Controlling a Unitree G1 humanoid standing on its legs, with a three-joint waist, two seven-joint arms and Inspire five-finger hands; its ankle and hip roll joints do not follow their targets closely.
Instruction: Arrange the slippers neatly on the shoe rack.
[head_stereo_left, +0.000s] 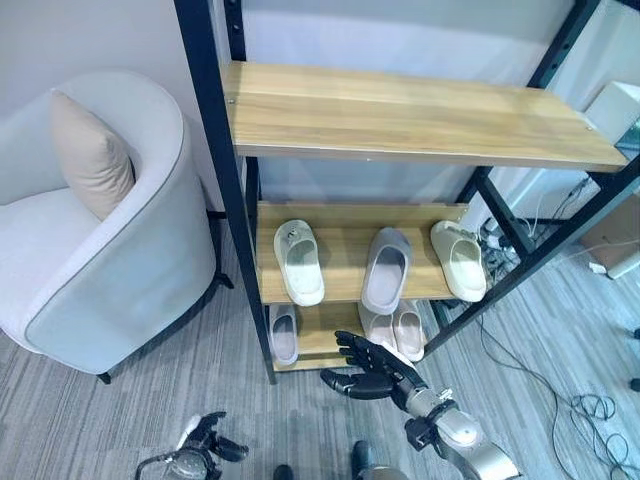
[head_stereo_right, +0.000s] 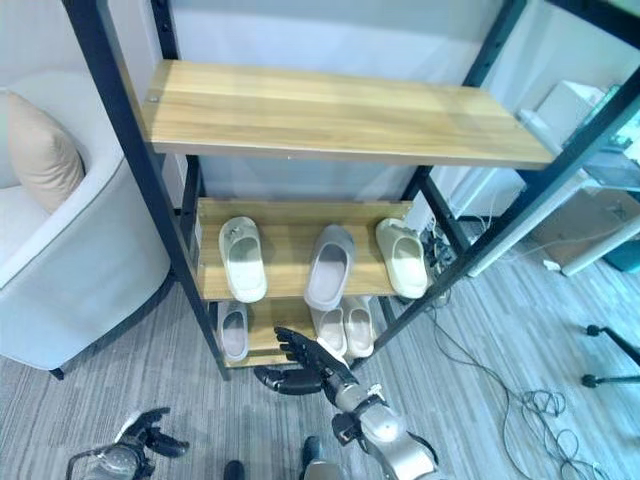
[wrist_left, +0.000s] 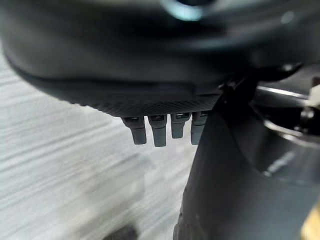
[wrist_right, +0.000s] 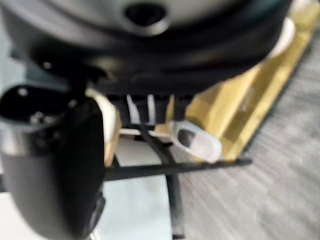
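1. You have a shoe rack (head_stereo_left: 225, 190) with an armchair (head_stereo_left: 110, 270) to its left.
2. Your middle shelf (head_stereo_left: 345, 245) carries three slippers (head_stereo_left: 385, 270).
3. Three more slippers (head_stereo_left: 284, 335) lie on the bottom shelf (head_stereo_left: 320, 335).

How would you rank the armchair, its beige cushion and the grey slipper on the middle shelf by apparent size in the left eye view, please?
1. The white armchair, by far the largest.
2. The beige cushion.
3. The grey slipper, smallest, though it lies farther below the camera, so the gap to the cushion is unsure.
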